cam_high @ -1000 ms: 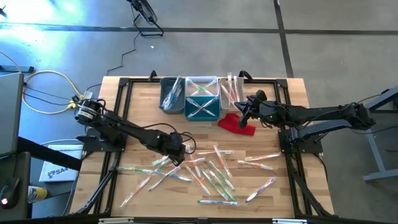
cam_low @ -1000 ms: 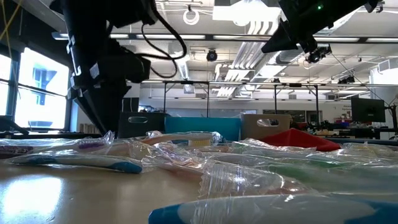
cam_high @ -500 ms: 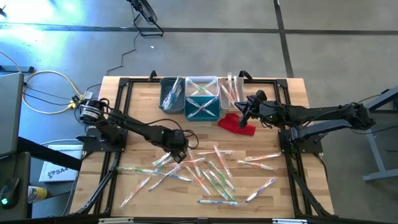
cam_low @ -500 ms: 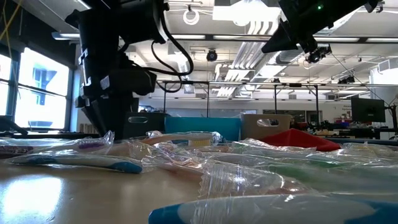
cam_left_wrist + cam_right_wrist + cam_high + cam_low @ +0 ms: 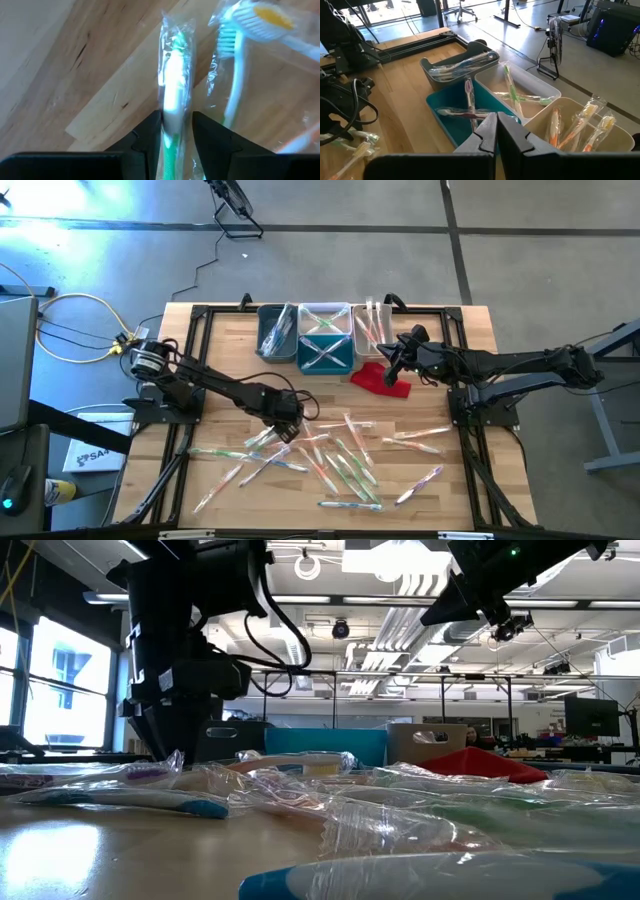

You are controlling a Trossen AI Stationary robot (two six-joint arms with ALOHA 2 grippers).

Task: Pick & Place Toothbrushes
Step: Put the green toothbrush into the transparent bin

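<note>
The left pincer (image 5: 283,423) is low over the wooden tabletop (image 5: 215,370) at the back edge of the scattered toothbrushes (image 5: 340,455), left of centre, its two dark fingers (image 5: 150,137) partly closed with a green-handled toothbrush (image 5: 172,95) in its clear wrapper lying between them; the wrapper touches both fingers, and the brush runs straight out ahead of the pincer along the wood. Just beside it lies a second wrapped brush with a pale teal handle (image 5: 234,85). The rest of the loose pile spreads away from this pincer toward the front of the table. The right pincer (image 5: 388,366) hangs above the red cloth (image 5: 380,378) with its fingers pressed together and holding nothing; directly ahead of it sit the grey bin (image 5: 455,65), teal bin (image 5: 452,117) and white bin (image 5: 530,92), each with wrapped brushes inside.
</note>
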